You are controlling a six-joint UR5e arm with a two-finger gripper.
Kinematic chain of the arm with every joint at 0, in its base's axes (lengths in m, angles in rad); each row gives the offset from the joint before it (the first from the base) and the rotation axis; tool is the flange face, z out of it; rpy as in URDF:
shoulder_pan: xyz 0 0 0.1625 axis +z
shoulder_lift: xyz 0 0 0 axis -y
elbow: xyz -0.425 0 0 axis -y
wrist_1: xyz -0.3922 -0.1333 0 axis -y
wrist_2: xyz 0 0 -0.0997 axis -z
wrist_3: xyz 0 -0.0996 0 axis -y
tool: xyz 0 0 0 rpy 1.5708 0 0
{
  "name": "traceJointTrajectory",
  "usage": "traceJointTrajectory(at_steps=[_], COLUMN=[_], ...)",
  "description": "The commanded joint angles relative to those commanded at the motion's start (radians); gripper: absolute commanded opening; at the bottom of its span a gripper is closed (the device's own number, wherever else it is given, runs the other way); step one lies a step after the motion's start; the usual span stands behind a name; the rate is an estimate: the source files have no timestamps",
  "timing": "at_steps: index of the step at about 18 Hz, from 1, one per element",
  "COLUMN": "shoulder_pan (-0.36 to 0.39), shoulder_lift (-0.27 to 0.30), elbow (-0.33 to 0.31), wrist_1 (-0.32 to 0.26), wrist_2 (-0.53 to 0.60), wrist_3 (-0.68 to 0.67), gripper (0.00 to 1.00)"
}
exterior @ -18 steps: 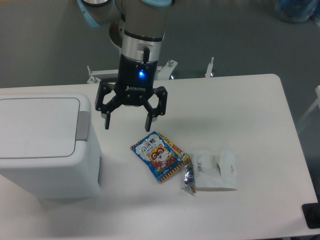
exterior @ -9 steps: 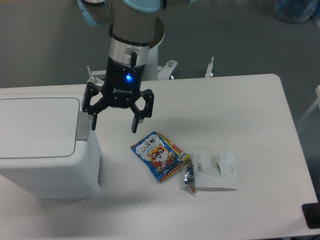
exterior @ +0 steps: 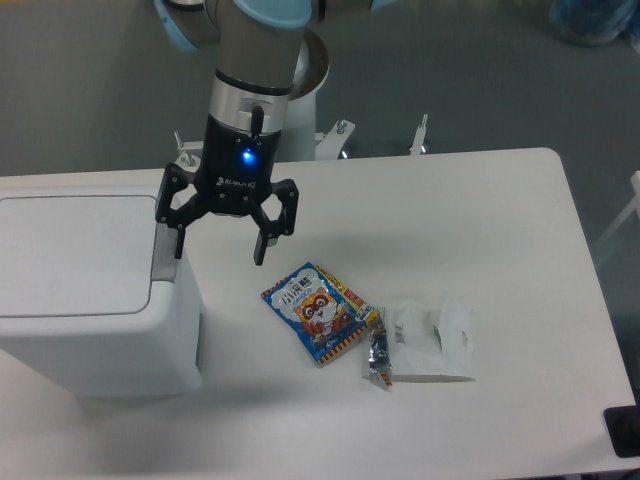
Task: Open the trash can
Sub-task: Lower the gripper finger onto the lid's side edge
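The trash can (exterior: pixel 85 300) is a large white boxy bin at the left of the table, its flat white lid down. Its grey push tab (exterior: pixel 163 255) runs along the lid's right edge. My gripper (exterior: pixel 218 250) hangs open and empty just right of the bin. Its left finger (exterior: pixel 179 238) is over the tab's upper end; whether it touches I cannot tell. Its right finger (exterior: pixel 260 246) is over bare table.
A colourful snack packet (exterior: pixel 317 311) lies right of the bin. A small dark wrapper (exterior: pixel 378 356) and a white crumpled packet (exterior: pixel 432 340) lie beside it. A dark object (exterior: pixel 624 431) sits at the table's lower right corner.
My gripper has moved left, from above the snack packet area to the bin's right edge, and stayed open.
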Motion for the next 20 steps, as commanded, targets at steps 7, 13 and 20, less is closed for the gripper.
traceJointTrajectory(at_steps=[7,13,20], shoulder_pan=[-0.011,-0.012,-0.017], shoulder_lift=[-0.002,-0.003,-0.005], elbow=[-0.012,-0.017,-0.020], wrist_1=[0.002,0.003,0.003], wrist_2=[0.002,0.002,0.002], wrist_3=[0.003,0.005,0.006], gripper=[1.00,1.00,1.00])
